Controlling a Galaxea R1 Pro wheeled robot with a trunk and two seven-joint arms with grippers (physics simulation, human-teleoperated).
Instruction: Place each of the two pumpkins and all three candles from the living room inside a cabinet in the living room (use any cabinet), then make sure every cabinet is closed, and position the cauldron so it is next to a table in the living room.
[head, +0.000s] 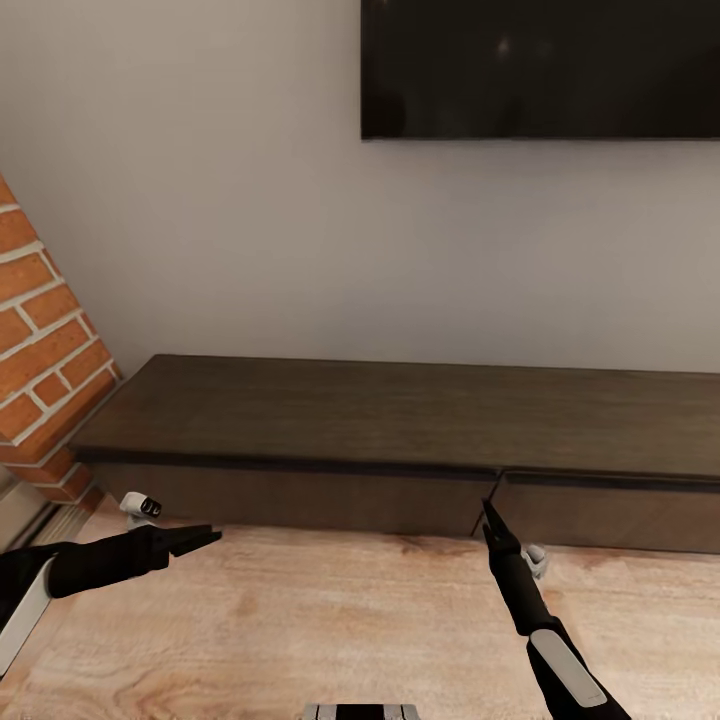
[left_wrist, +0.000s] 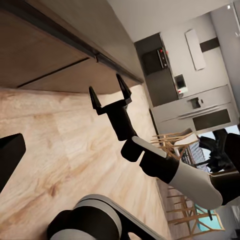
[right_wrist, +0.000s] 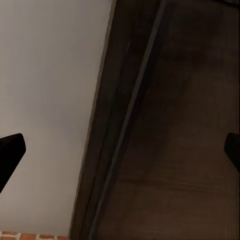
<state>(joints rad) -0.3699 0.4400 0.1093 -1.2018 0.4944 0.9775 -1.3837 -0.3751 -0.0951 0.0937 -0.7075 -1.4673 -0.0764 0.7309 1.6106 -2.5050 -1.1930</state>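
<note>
Two grippers positioned low in front of the cabinet (head: 400, 420), above the wood floor (head: 330, 630).

Cabinet: long, low, dark-brown console set against the pale wall (head: 250, 230). Long axis runs left to right across the head view, parallel to the wall; drawer fronts face the robot. Left end close to the brick column (head: 40, 350); right end cut off by the frame edge. Top surface bare. Two drawer fronts visible, meeting at a vertical seam (head: 497, 505) right of centre; both flush and shut, interiors hidden.

Left side: left gripper (head: 195, 541) near the cabinet's left front corner, clear of the drawer front, pointing rightward along the cabinet face. Jaw spread hard to judge in the head view; two dark fingertips (left_wrist: 11, 152) at opposite frame edges in the left wrist view suggest parted, empty jaws, but cannot tell for certain.

Centre to right: right gripper (head: 489, 515) pointing up at the seam between the two drawer fronts, tip at or just short of the wood; contact cannot be confirmed. Seen from the left wrist view, right gripper (left_wrist: 111, 95) fingers spread in a wide V, nothing held. Right wrist view: fingertips (right_wrist: 11, 150) at opposite frame edges, cabinet edge between them.

Above: dark television screen (head: 540, 65) mounted on the wall over the cabinet's right half.
</note>
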